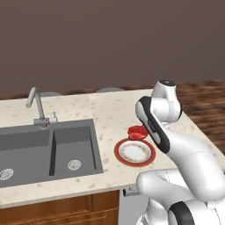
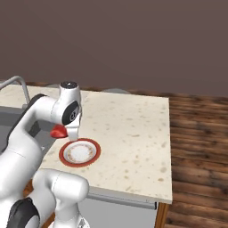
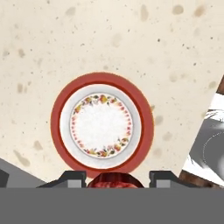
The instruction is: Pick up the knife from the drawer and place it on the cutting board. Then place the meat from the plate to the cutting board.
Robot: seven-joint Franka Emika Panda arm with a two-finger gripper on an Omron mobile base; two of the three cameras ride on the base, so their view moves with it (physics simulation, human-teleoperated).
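Above the plate point(image 3: 102, 127), the gripper point(image 3: 116, 177) clamps the meat point(image 1: 137, 132) — half hidden by the arm.

Red meat point(image 1: 137, 132) held above the bare red-rimmed plate point(image 1: 134, 152).

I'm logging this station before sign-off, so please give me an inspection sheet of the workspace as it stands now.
Surface: speckled beige counter, bare to the right of the plate.
Job's things: plate with red rim sits on the counter with nothing on it; meat is lifted above it, between the fingertips. Knife, drawer, cutting board: nothing seen.
Clutter: nothing seen.
Grippers: gripper shut on the meat, held over the plate.
Cables: nothing seen.
Surroundings: grey double sink with a faucet to the left of the plate, dark wall behind, wooden floor to the right.
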